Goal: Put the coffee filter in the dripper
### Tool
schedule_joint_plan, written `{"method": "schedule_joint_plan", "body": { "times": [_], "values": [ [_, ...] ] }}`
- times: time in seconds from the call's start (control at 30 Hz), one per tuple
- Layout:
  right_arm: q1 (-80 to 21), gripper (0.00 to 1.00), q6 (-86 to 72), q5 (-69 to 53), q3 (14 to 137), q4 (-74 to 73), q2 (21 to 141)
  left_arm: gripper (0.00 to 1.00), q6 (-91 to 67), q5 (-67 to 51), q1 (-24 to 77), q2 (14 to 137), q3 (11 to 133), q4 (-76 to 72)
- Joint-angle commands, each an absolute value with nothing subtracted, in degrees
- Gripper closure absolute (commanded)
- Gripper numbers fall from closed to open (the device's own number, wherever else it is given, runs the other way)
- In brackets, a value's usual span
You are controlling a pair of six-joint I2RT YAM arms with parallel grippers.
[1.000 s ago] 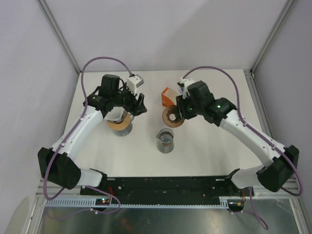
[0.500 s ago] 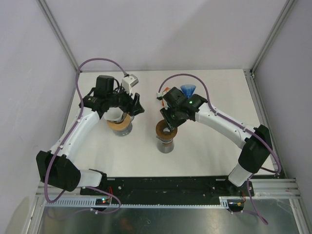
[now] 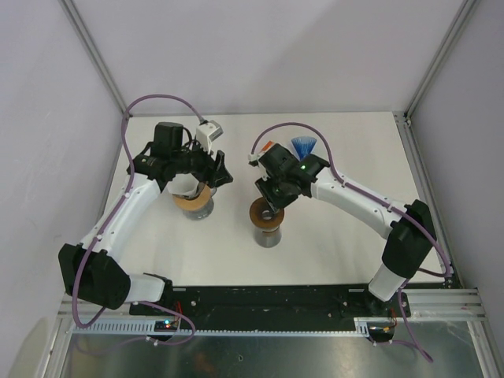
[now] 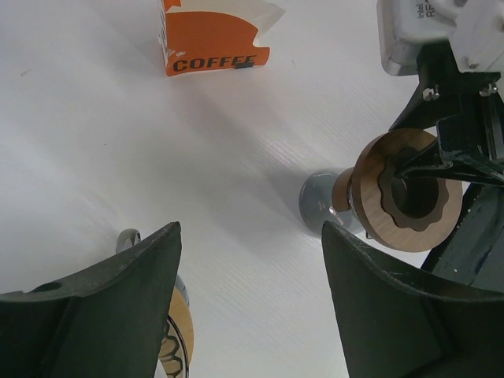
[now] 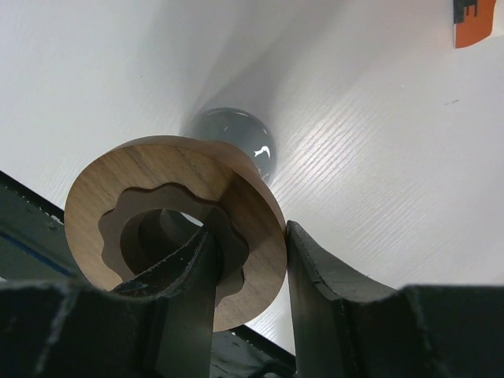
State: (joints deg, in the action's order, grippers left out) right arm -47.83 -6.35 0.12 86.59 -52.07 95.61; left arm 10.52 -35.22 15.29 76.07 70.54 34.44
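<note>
The dripper is a wooden ring [image 3: 264, 213] with a scalloped hole. My right gripper [image 3: 272, 203] is shut on its rim, one finger through the hole and one outside, seen close in the right wrist view [image 5: 250, 236]. The ring [image 5: 142, 197] hangs over a grey glass cup [image 3: 268, 235]. White paper, the coffee filter [image 4: 264, 12], sticks out of an orange COFFEE box [image 4: 209, 39]. My left gripper [image 3: 219, 170] stands open and empty [image 4: 250, 232] to the left.
A second wooden ring on a glass cup [image 3: 197, 203] sits under the left gripper. A blue pleated fan-shaped thing [image 3: 303, 146] stands behind the right arm, beside the orange box [image 3: 266, 146]. Metal frame posts run along both sides.
My right gripper has carried the wooden ring left and toward the front, from the air in front of the box to above the glass cup. The left gripper stayed nearly still.
</note>
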Motion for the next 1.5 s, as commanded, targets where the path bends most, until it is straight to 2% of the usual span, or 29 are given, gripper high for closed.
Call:
{"method": "schedule_joint_plan", "body": {
  "times": [0.0, 0.4, 0.67, 0.83, 0.97, 1.17, 1.3, 1.47],
  "values": [
    [-48.52, 0.68, -5.45, -1.25, 86.61, -51.19, 95.64, 0.24, 9.73, -37.21, 14.63, 74.38, 70.36, 33.15],
    [-48.69, 0.46, -4.93, -0.33, 86.39, -51.47, 96.14, 0.23, 9.91, -37.62, 14.59, 74.38, 70.07, 33.15],
    [-48.78, 0.41, -5.15, -0.44, 87.18, -50.89, 94.56, 0.23, 9.61, -38.79, 14.61, 74.47, 69.94, 33.19],
    [-47.73, 0.33, -4.38, -1.52, 89.10, -49.52, 90.84, 0.23, 9.68, -38.97, 14.52, 74.19, 70.22, 33.16],
    [-42.23, 0.31, -5.27, -3.51, 89.30, -44.81, 86.28, 0.23, 9.70, -38.83, 14.07, 74.06, 70.52, 33.15],
    [-23.45, 0.29, -13.61, -9.84, 86.20, -30.36, 82.68, 0.23, 9.71, -37.64, 13.28, 74.04, 70.52, 33.20],
    [-14.64, 0.29, -18.87, -11.01, 87.17, -24.11, 87.36, 0.23, 9.65, -37.63, 13.00, 74.20, 70.40, 33.21],
    [-9.10, 0.30, -22.73, -10.12, 93.05, -21.58, 99.56, 0.23, 9.73, -37.66, 12.93, 74.82, 70.33, 33.21]
  ]
}}
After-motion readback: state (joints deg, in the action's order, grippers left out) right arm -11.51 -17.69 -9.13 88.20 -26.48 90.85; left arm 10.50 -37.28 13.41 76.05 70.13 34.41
